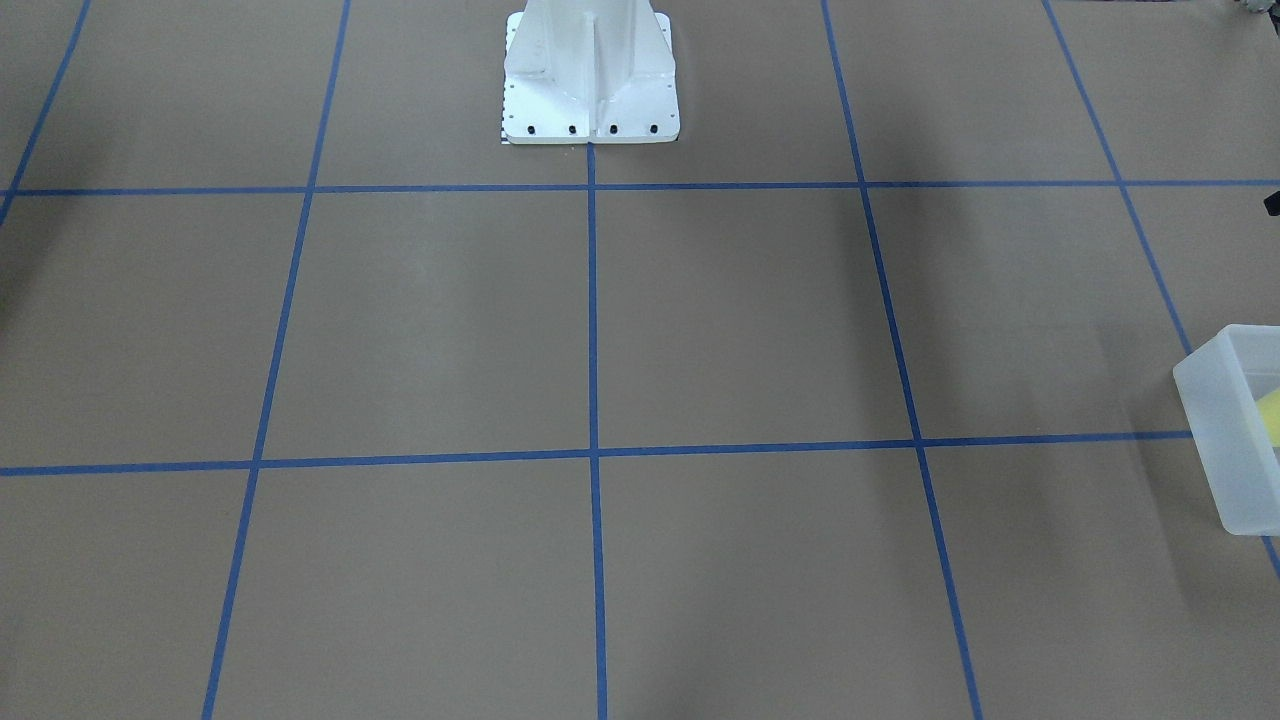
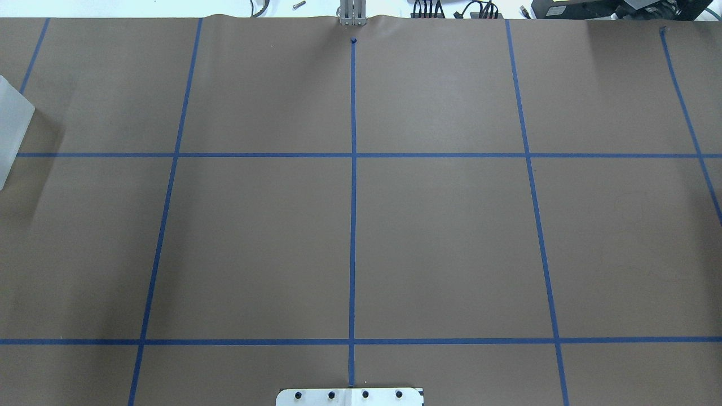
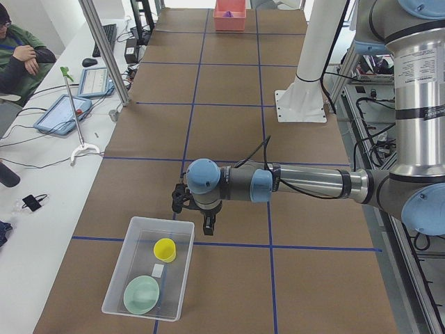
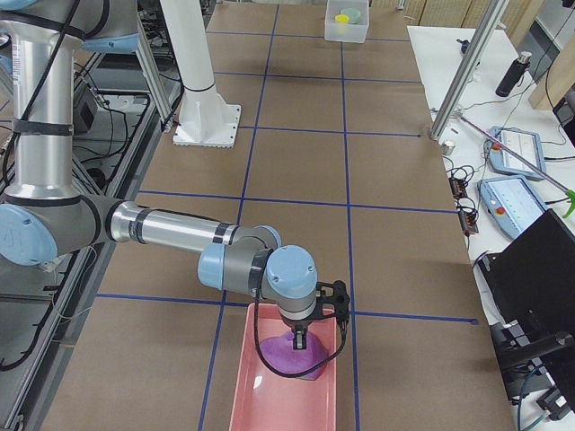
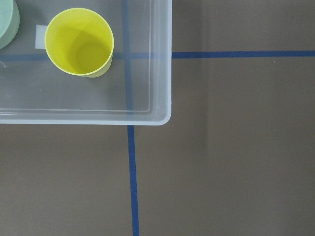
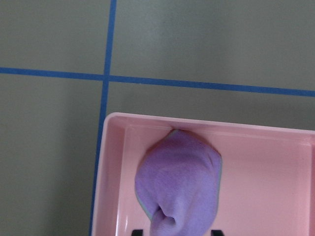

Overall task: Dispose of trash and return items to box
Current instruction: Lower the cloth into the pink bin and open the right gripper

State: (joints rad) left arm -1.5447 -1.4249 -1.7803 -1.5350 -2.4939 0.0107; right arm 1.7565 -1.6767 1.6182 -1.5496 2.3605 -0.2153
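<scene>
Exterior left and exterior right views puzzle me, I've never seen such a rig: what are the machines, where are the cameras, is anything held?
One robot with two jointed arms at a table, each ending in a two-finger tool. Side cameras stand at the table's ends, two more look down on its middle, one rides each wrist. The left tool hangs beside a clear box holding a yellow cup and green bowl. The right tool hangs over a pink bin, at a bunched purple cloth; whether it grips the cloth I cannot tell.
</scene>
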